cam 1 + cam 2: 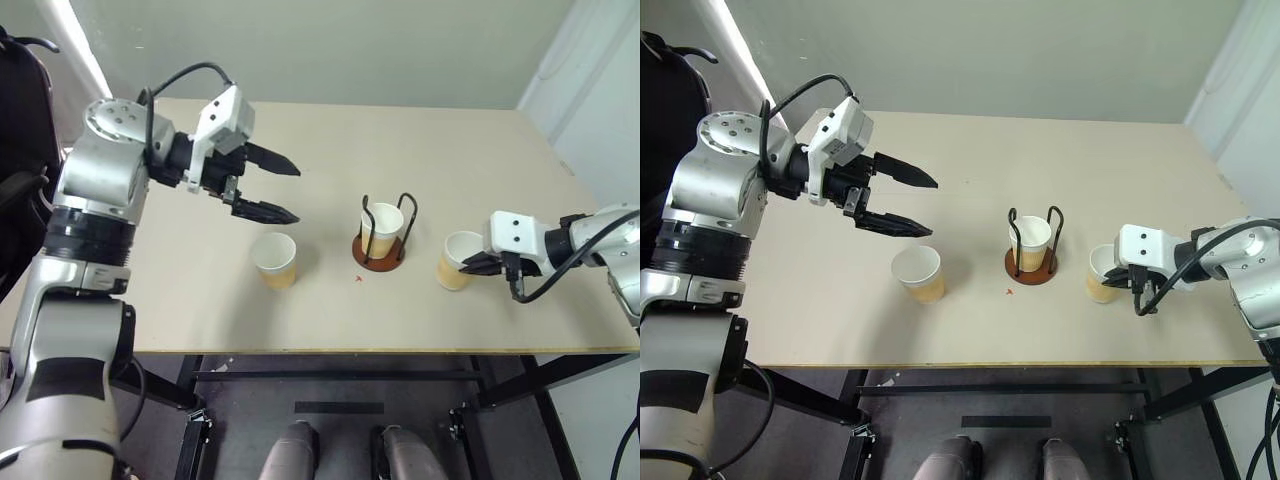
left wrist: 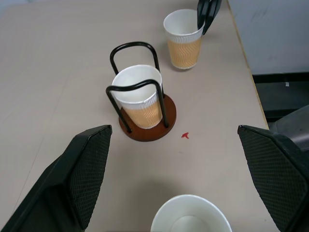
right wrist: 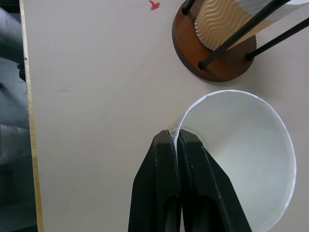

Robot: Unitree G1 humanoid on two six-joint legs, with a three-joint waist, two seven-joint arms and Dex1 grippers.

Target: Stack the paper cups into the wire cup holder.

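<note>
Right claw: fingers pressed together on the rim wall of a paper cup, one finger inside the cup and one outside, as the right wrist view shows. This right-hand cup stands on the tabletop, just to the right of the wire cup holder and apart from it. The pinch sits on the cup's near side, toward the table's front edge.

Left claw: fingers spread wide, holding nothing. It hangs above the tabletop at the left of the scene, pointing right. It is above and on the far side of the left-hand cup, with clear air between them.

Wire cup holder: upright near the middle of the tabletop, round rust-brown base flat on the surface, two black wire loops standing. One cup sits upright inside the loops, its white rim below the loop tops.

Left-hand cup: upright on the tabletop, mouth up, to the left of the holder and well apart from it, touched by neither claw.

A small red mark lies on the tabletop just near-left of the holder's base.

All three cups show white interiors and ribbed yellow-tan outer walls.
</note>
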